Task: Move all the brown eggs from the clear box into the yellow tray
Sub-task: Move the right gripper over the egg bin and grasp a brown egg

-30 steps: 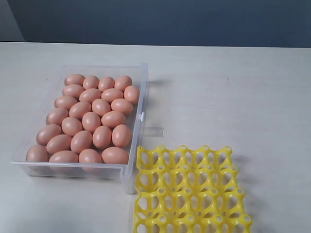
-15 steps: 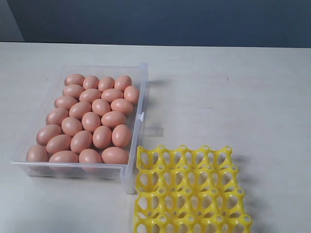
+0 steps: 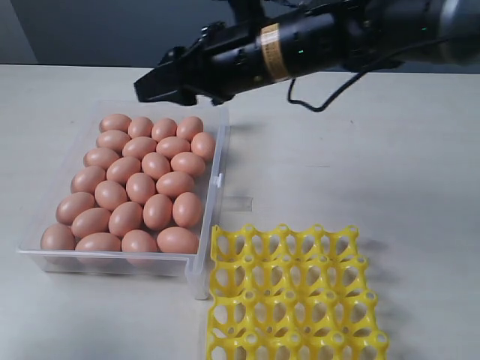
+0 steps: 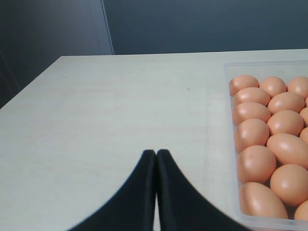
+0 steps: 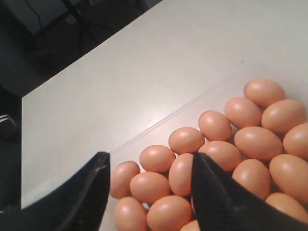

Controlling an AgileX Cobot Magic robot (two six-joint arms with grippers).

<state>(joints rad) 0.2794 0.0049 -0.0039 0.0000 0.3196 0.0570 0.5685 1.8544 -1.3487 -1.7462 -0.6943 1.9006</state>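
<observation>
Several brown eggs (image 3: 142, 187) lie packed in the clear box (image 3: 223, 142) on the left of the table. The yellow tray (image 3: 292, 300) stands at the front, to the right of the box, with nothing in its cups. My right gripper (image 3: 161, 86) reaches across from the upper right and hovers over the box's far edge. In the right wrist view it (image 5: 149, 161) is open above the eggs (image 5: 226, 154), holding nothing. My left gripper (image 4: 155, 154) is shut and empty over bare table, beside the box wall (image 4: 230, 144) and its eggs (image 4: 269, 144). It does not show in the exterior view.
The pale table (image 3: 360, 165) runs back to a dark wall. A black cable (image 3: 330, 101) hangs from the right arm over the table's far part. In the right wrist view the table edge (image 5: 72, 62) drops off to dark floor.
The right arm has come into the exterior view from the upper right and now hangs over the box's far edge. Eggs, box and tray have not moved.
</observation>
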